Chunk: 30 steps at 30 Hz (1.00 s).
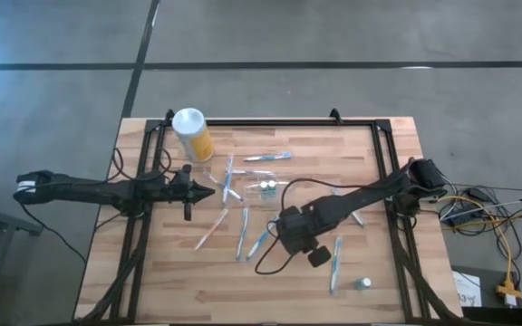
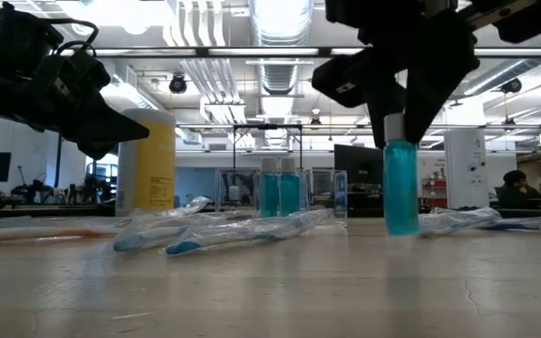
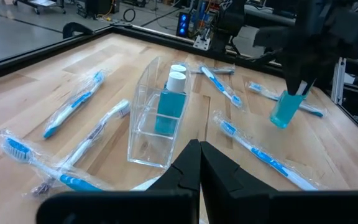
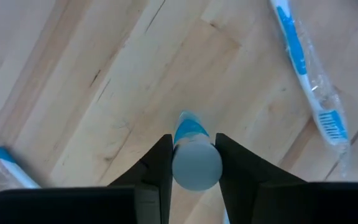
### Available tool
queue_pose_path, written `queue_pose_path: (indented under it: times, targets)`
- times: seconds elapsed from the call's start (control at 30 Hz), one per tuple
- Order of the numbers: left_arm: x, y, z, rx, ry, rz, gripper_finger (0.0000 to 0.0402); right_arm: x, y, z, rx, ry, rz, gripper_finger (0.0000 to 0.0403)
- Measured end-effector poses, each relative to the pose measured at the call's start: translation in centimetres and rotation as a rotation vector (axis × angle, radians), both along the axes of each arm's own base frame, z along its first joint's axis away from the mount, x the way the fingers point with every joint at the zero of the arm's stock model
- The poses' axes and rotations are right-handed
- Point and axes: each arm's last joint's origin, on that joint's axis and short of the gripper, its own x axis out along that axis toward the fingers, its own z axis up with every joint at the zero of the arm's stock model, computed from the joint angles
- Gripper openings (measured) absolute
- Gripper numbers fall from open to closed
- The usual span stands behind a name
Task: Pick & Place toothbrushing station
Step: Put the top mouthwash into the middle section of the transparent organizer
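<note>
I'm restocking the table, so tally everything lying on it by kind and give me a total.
Wrapped toothbrushes: 10
Small blue bottles: 4 (two of them inside the holder)
Clear holder: 1
Yellow canister: 1
Total: 16

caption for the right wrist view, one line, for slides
Right end effector closing on the white cap of an upright blue bottle on the wooden table, wrapped toothbrush nearby.
</note>
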Motion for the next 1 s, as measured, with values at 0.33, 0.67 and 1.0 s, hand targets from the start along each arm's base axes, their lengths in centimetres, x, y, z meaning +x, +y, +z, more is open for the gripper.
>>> queue_pose_path:
  times: [0.33,0.67,1.0]
  targets:
    - [0.0,0.0,0.0,0.0,0.001,0.001,0.0005,-2.8,-1.5,4.4,0.095,-0.234,0.021,0.0087]
    - [0.0,0.0,0.0,0.001,0.001,0.002,0.0005,-10.4,-6.0,7.8,0.255,-0.658,-0.155,0.0087]
    - [0.0,0.0,0.0,0.004,0.001,0.006,0.0005,-18.7,-8.5,7.0,0.289,-0.908,-0.369,0.0089]
